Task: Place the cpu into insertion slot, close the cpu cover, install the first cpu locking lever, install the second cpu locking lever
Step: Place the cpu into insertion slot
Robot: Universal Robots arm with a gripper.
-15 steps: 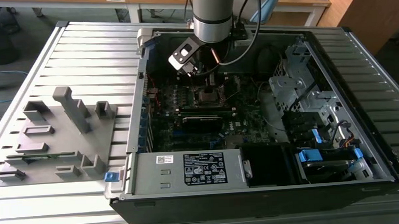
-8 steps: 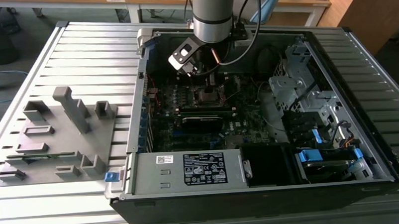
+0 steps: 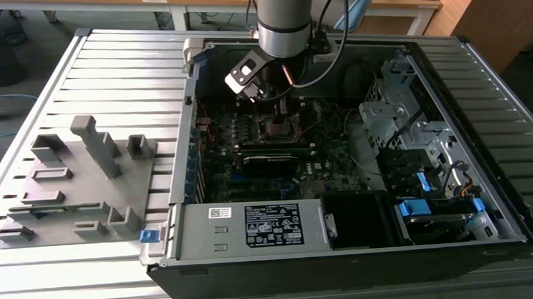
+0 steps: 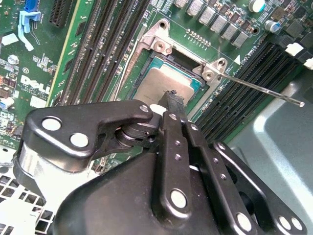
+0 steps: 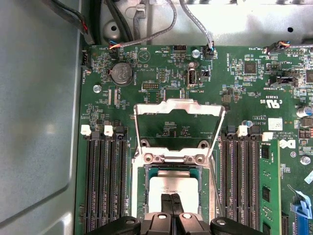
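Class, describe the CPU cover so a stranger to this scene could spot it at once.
In the open grey computer case, find the dark green motherboard and the square socket between its black memory slots. The thin silver metal cpu cover stands swung open from the socket's edge; unlike the grey square chip seated there, it is an empty window frame.

I look down on an open computer case point(image 3: 342, 270) lying on a ribbed metal tabletop point(image 3: 122, 68), with a grey plastic holder block point(image 3: 81, 182) just beside it at the exterior view's left. Inside the case sits a silver power box point(image 3: 251, 226) with a label, and blue clips point(image 3: 413, 207) lie toward the exterior view's right. The green circuit board point(image 5: 161, 73) carries a round coin battery point(image 5: 121, 72) and rows of long black memory slots point(image 5: 105, 181), with dark cables point(image 5: 73, 22) near its corner.
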